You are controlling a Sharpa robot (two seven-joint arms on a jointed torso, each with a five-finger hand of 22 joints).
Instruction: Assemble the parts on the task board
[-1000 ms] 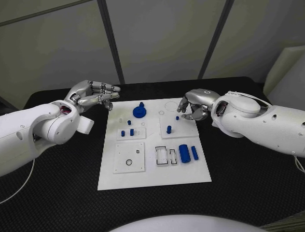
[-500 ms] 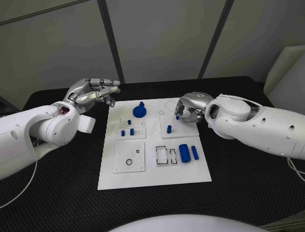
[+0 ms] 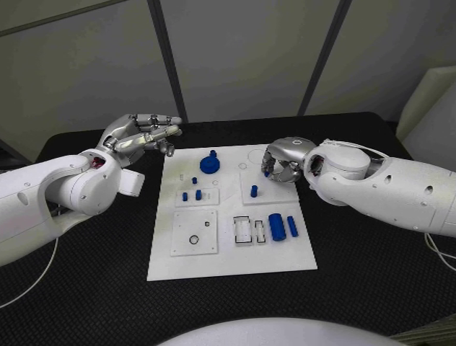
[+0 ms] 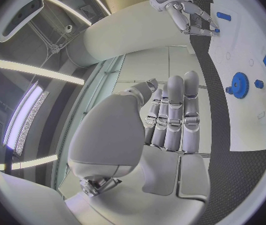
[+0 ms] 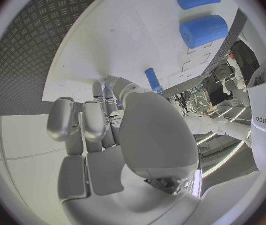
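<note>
In the upper left of the head view the left hand [image 3: 140,137] hangs above the black table [image 3: 93,288], just off the left edge of the task board [image 3: 233,267]. Over the last second it has lifted slightly and its fingers have kept their opening; the left wrist view shows them extended side by side with nothing in them, so it is released and idle. That suggests the left arm is standing clear while the other side works.

On the board, moving right: a blue gear [image 3: 209,166] stands near the upper edge, the nearest part to the left hand yet still apart from it. Below it are small blue pegs [image 3: 192,195], then a black ring [image 3: 193,241] on a square inset lower down. Towards the centre right a blue pin [image 3: 253,192] stands upright, and lower right lie a thick blue cylinder [image 3: 276,228] and a thinner blue rod [image 3: 291,228] side by side.

The right hand [image 3: 281,162] has sunk slightly over the board's upper right part, fingers curled downward. Whether they pinch anything I cannot tell; the right wrist view shows fingertips close to the white surface, with the pin just beside them. I judge it is reaching for a part there.
</note>
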